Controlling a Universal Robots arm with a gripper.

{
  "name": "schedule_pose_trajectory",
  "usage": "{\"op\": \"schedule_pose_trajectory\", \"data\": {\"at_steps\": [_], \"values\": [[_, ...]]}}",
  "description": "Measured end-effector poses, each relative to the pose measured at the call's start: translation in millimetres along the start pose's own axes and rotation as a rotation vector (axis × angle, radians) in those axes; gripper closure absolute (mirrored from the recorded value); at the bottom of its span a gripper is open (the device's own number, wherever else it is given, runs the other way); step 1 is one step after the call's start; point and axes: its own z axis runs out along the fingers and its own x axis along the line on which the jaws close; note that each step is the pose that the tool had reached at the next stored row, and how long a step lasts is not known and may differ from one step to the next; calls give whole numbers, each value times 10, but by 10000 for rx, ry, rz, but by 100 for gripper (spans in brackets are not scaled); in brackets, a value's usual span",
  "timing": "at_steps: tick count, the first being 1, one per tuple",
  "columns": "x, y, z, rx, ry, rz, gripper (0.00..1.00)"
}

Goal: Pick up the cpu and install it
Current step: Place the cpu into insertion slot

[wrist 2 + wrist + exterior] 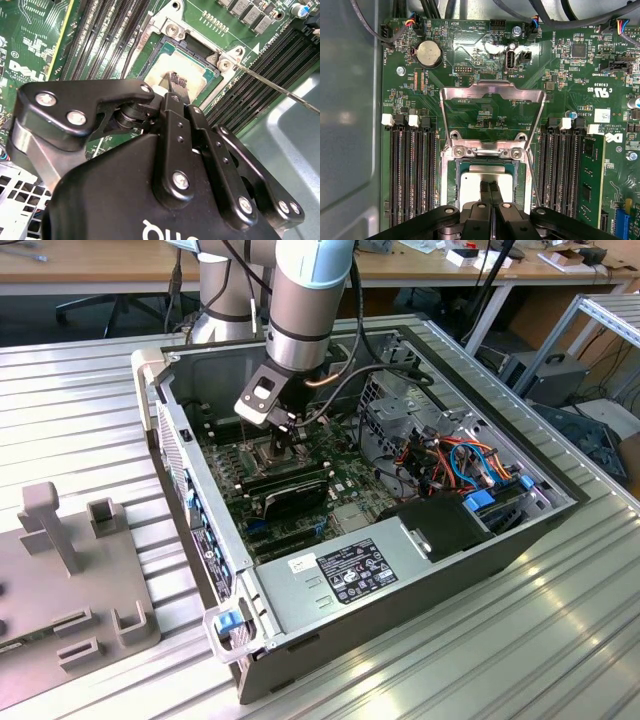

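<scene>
Cpu (pixel 470 187) lies flat in the socket (pixel 454 186), hinged frame (pixel 492 94) swung back to leave it clear. Jaws pressed together, tips on the chip's face. I judge this a seating press, not a grasp.

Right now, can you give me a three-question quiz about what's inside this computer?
1. True or false: the cpu lies in the socket, with the tool right above it.
2. The metal frame by the socket is: A) swung open, B) shut flat over the chip, C) lying outside the case.
3. Fill in: the round coin battery sits on the green ____.

Key: 1 true; 2 A; 3 motherboard.
</scene>
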Motion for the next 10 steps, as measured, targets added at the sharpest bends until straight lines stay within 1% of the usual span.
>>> {"op": "schedule_pose_trajectory", "data": {"at_steps": [4, 6, 7, 10], "values": [[0, 1, 0, -2, 3, -1, 89], [3, 2, -15, -12, 19, 0, 89], [2, 1, -38, -5, 6, 0, 89], [1, 1, -87, -2, 3, 0, 89]]}}
